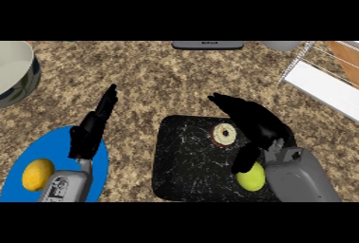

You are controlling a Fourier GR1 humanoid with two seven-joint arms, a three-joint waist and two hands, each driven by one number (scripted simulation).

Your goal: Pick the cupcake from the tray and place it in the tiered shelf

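The right hand (254, 124) is hovering with fingers apart, the cupcake (225, 135) just beside its fingers; closing off-centre is risking pushing it across the tray (184, 161).

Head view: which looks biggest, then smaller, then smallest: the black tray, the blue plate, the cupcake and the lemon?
1. Black tray
2. Blue plate, though partly hidden by the left arm and cut off by the edge
3. Lemon
4. Cupcake

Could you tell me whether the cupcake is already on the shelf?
No, the cupcake lies on the black tray, beside the right hand, apart from the shelf.
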